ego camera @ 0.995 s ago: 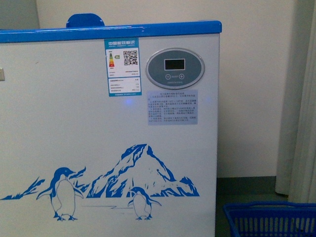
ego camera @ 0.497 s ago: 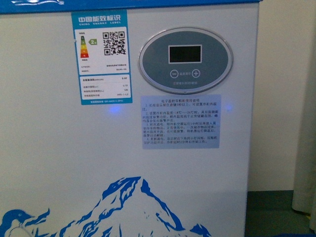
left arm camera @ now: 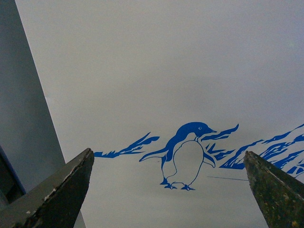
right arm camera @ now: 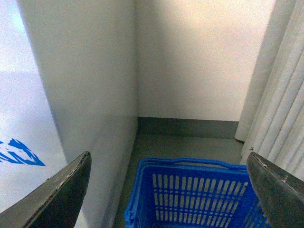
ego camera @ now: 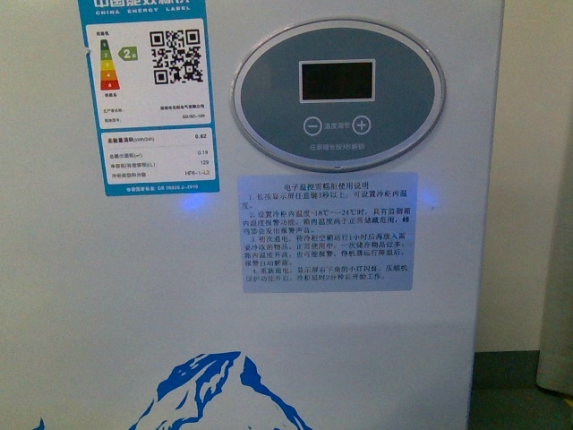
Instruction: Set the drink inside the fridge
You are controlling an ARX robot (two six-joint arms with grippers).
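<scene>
The fridge [ego camera: 107,296] is filling the front view, its white face carrying an oval control panel [ego camera: 338,94] beside an energy label [ego camera: 149,94]. The left gripper [left arm camera: 167,153] is gaping wide and empty, facing the penguin decal [left arm camera: 185,156]. The right gripper [right arm camera: 167,154] is also spreading wide, holding nothing, pointing toward a blue shopping basket [right arm camera: 190,194] beside the fridge's corner.

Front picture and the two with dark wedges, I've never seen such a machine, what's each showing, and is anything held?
It's a two-armed robot. The front picture, from its body camera, faces the white fridge close up: control panel, energy label, instruction sticker. The others come from wrist cameras; the wedges are the fingers of the open left tool and right tool, both empty. The left sees the penguin decal, the right a blue basket on the floor. No drink shows.
</scene>
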